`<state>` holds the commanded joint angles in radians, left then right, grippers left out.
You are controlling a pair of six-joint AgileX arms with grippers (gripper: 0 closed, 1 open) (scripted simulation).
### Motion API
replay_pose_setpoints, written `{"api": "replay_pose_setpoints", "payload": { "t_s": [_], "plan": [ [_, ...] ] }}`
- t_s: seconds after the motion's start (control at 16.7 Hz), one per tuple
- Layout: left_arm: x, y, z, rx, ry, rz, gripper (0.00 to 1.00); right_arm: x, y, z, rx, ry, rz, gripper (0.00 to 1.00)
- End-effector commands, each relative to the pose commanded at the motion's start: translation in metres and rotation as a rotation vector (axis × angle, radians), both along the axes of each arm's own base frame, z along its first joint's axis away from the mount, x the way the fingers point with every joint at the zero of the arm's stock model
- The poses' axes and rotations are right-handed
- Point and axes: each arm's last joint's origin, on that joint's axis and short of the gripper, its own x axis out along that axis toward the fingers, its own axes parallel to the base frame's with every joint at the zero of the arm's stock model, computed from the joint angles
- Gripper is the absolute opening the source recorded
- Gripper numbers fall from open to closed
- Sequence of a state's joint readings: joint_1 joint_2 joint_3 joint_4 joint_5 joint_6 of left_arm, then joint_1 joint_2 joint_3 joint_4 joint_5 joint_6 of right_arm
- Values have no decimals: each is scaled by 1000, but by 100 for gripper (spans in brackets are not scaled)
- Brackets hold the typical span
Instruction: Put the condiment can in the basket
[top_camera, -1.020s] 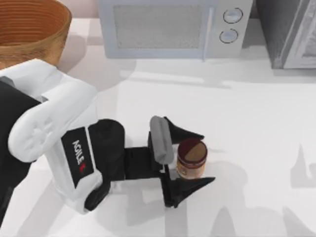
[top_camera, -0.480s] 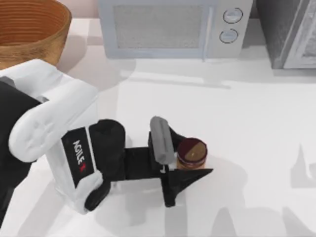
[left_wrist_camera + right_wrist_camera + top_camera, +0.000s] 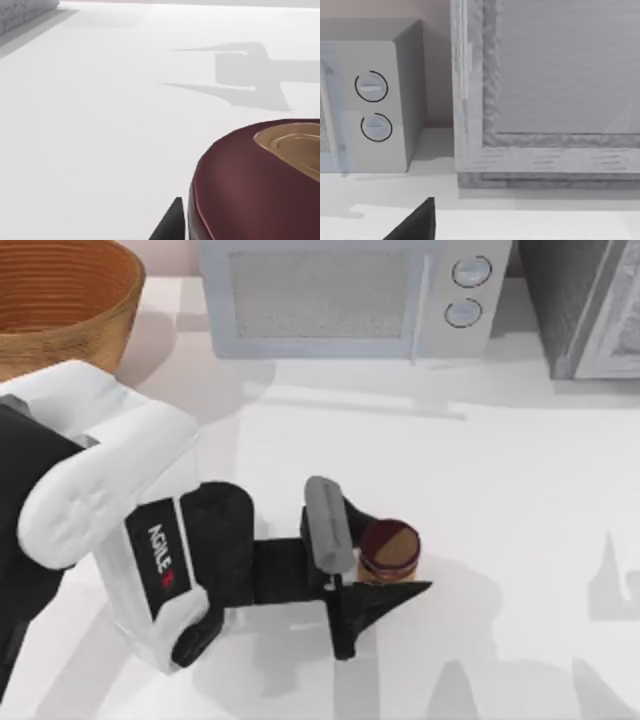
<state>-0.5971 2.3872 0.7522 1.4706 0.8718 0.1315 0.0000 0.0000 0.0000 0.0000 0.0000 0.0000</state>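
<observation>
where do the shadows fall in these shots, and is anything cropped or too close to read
Top view: soft shadows lie on the table below the microwave and to the right of the condiment can, which sits in the left tool. Left wrist view: the can's lid looms close and cropped, with an arm-shaped shadow beyond it. Right wrist view: faint shade beneath the microwave.

A white table (image 3: 520,500) carries everything. The basket (image 3: 60,300) sits at its far left corner, a microwave (image 3: 350,295) stands at the far middle, and a grey cabinet (image 3: 590,305) at the far right. The can (image 3: 389,550) stands near the table's middle.
</observation>
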Motion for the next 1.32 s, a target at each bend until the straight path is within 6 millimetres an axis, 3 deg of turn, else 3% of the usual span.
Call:
{"api": "replay_pose_setpoints", "payload": {
  "t_s": [0.3, 0.42, 0.54, 0.72, 0.9, 1.14, 1.32],
  "plan": [
    [4, 2, 2, -2, 1, 15, 0, 0, 0, 0, 0, 0, 0, 100],
    [26, 10, 11, -11, -2, 74, 0, 0, 0, 0, 0, 0, 0, 100],
    [60, 23, 29, -29, -25, 146, 0, 0, 0, 0, 0, 0, 0, 100],
    [121, 41, 84, -75, -125, 200, 0, 0, 0, 0, 0, 0, 0, 100],
    [167, 52, 165, -137, -304, 192, 0, 0, 0, 0, 0, 0, 0, 100],
    [198, 99, 239, -149, -432, 237, 0, 0, 0, 0, 0, 0, 0, 100],
    [207, 141, 256, -119, -389, 303, 0, 0, 0, 0, 0, 0, 0, 100]
  ]
}}
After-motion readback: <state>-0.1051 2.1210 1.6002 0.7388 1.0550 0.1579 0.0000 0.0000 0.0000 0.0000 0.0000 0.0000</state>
